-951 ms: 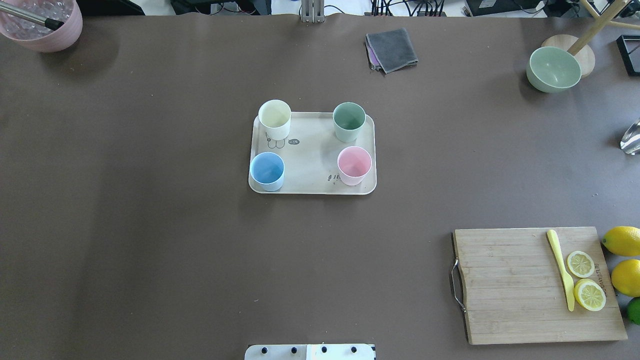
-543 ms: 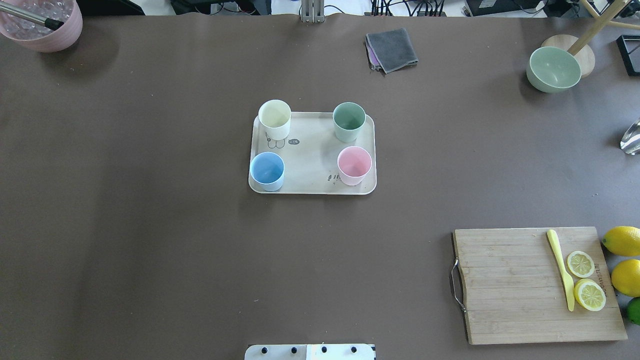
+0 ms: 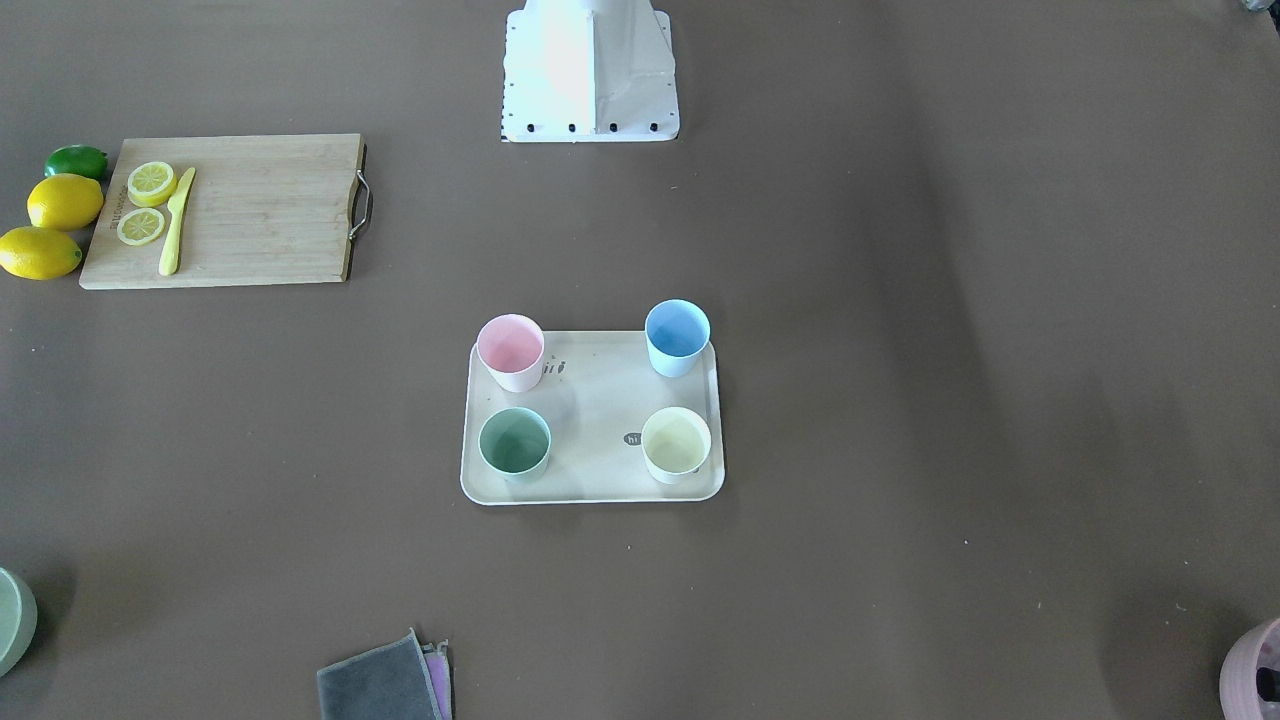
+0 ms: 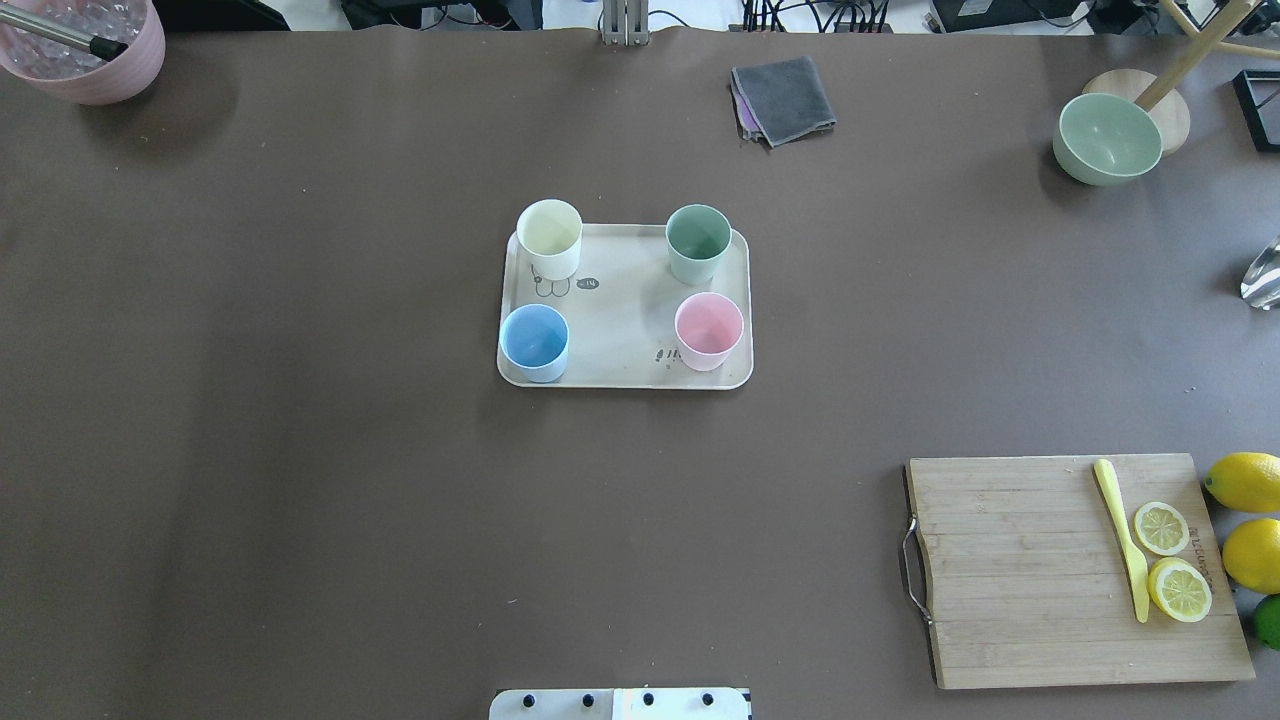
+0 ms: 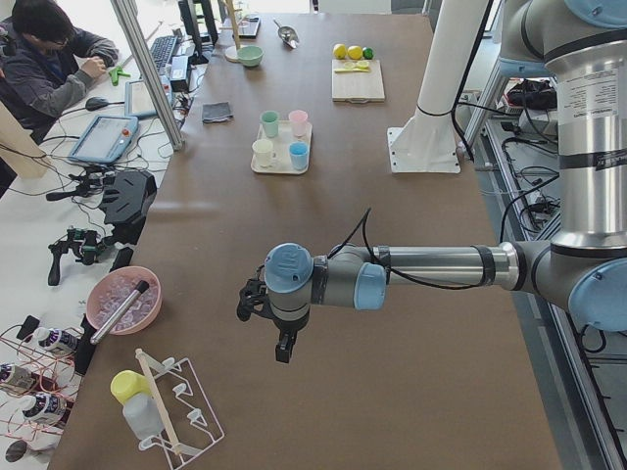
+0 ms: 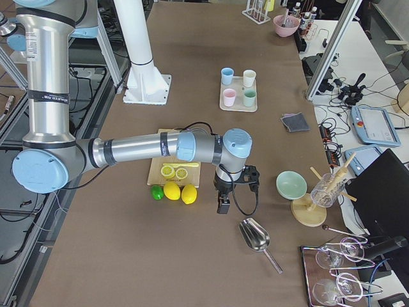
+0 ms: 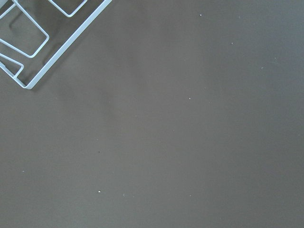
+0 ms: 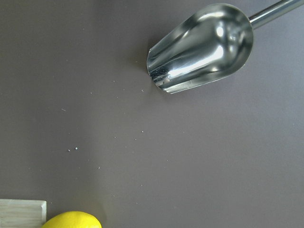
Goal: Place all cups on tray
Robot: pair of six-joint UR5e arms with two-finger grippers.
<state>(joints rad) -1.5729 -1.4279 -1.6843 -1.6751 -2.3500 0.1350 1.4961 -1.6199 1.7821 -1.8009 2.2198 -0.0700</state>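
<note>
Fingers: for both grippers they are spread. The left gripper [image 5: 283, 351] shows only in the left side view, hanging over the table [image 5: 294, 225] near a white wire rack [image 5: 181, 416], and the right gripper [image 6: 223, 206] shows in the right side view, just beside the lemons [image 6: 181, 192] and near a metal scoop [image 6: 254, 235]. On the tray [image 4: 620, 330], well apart from both grippers, we find the pale yellow-cream cup [image 4: 549, 238] and sage green cup [image 4: 698, 243] upright toward the corners away from the robot, the light blue cup [image 4: 534, 342] and pink cup [image 4: 708, 330] toward the nearer ones.
</note>
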